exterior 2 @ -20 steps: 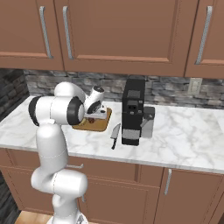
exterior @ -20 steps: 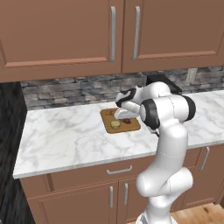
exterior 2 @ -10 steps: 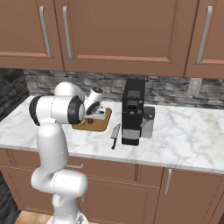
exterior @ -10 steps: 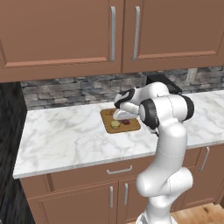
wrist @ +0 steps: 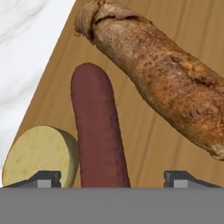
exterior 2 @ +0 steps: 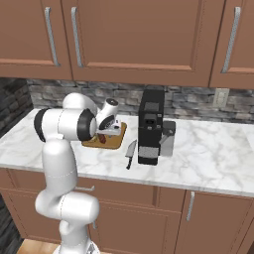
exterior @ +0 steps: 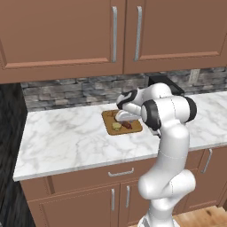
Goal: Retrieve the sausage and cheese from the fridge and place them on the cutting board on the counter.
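Lying on the cutting board (wrist: pixel 153 144): one sausage (wrist: pixel 98 131), one cheese (wrist: pixel 39 155), one brown baguette (wrist: pixel 162 74); gripper (wrist: pixel 111 177) jaws apart, holding nothing.

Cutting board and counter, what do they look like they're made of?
Cutting board: looks like wood, matte brown, with fine straight grain lines running along it. Counter: looks like polished marble or an imitation, white with grey veins and a smooth slab edge.

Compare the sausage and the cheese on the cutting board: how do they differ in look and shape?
The sausage is dark red; the cheese is pale yellow. The sausage is a long cylinder with a rounded end; the cheese is a short round piece with a flat face. Both lie side by side on the cutting board.
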Controlling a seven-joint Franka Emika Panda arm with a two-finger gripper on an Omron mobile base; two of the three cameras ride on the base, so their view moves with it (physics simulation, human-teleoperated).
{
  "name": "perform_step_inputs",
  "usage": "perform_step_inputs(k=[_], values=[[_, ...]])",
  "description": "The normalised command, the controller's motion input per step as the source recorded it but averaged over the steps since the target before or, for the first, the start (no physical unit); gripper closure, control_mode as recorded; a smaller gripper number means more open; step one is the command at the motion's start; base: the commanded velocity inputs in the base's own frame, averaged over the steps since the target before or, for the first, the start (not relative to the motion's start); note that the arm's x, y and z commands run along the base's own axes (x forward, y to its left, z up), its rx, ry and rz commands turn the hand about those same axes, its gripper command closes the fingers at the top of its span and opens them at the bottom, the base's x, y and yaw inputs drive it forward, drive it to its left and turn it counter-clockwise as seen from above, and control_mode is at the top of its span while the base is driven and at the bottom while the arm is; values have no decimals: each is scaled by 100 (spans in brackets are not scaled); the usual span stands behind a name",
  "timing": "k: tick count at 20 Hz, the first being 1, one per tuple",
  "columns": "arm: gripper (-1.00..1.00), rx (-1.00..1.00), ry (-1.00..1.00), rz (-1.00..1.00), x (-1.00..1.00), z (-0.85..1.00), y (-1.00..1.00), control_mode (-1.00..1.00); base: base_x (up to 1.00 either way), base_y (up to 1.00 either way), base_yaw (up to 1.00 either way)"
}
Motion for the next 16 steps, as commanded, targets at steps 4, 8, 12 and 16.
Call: perform_step_inputs(k=[4, 8, 12, 16], values=[[-100, 5, 0, 0, 0, 10, -2, -100, 0, 0, 0], [-100, 7, -1, 0, -6, 33, -8, -100, 0, 0, 0], [-100, 7, -3, -2, -27, 36, -13, -100, 0, 0, 0], [-100, 0, -9, -5, -46, 18, -10, -100, 0, 0, 0]])
